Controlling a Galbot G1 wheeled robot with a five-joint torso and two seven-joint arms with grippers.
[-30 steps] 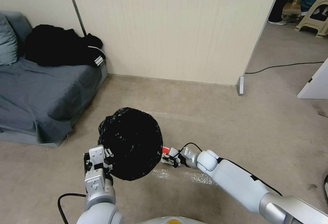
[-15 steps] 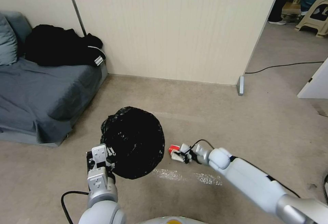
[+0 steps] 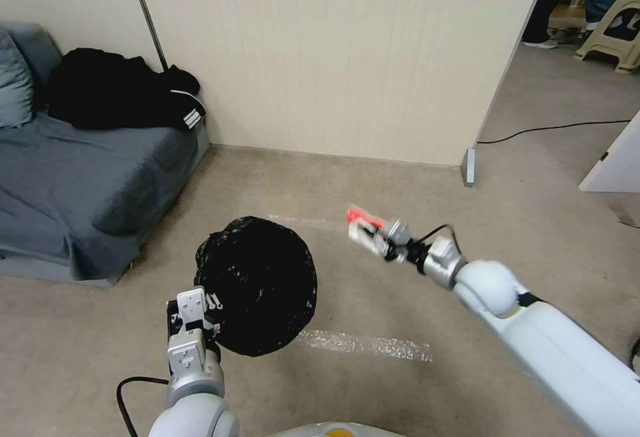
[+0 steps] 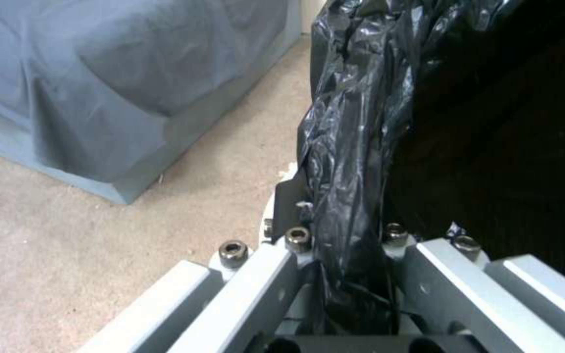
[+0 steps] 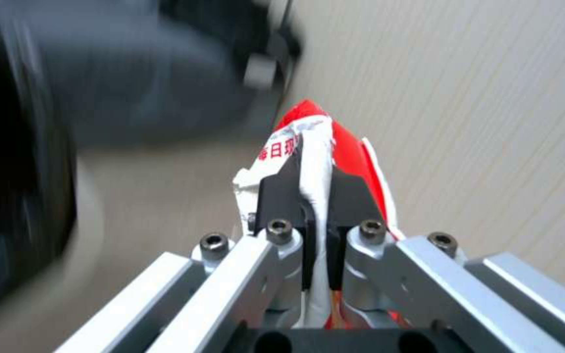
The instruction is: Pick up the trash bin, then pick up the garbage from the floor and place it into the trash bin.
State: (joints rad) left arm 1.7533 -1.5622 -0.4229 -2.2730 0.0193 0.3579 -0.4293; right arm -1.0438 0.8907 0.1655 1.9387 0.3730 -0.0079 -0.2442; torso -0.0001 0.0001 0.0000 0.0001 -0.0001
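One trash bin (image 3: 257,287) is seen in the head view, held up above the floor (image 3: 373,290). Its white side is hidden by the black liner bag (image 4: 354,147), so only crinkly black plastic can be made out. The inside of the trash bin is too dark to see into. The rim of the trash bin is pinched by the left claw (image 3: 197,320), at its left edge. In the left wrist view the left claw (image 4: 345,245) is closed tight on the bagged rim, and the tips are partly buried in the plastic.

One piece of garbage is seen, a red-and-white wrapper (image 3: 360,223). It is held in the air by the right claw (image 3: 373,233), up and to the right of the trash bin and well apart from it. In the right wrist view the right claw (image 5: 315,201) is closed on the wrapper (image 5: 331,147), with the two black pads pressed on the white fold. The lower part of the wrapper is hidden between the fingers. A few red printed signs are seen on it, but they cannot be read. The dark shapes beside the wrapper in that view are blurred.

One strip of pale tape (image 3: 363,345) lies on the floor just right of the trash bin. One grey sofa (image 3: 73,190) stands to the left of the trash bin, cut off by the edge, with black clothing (image 3: 123,98) on it.
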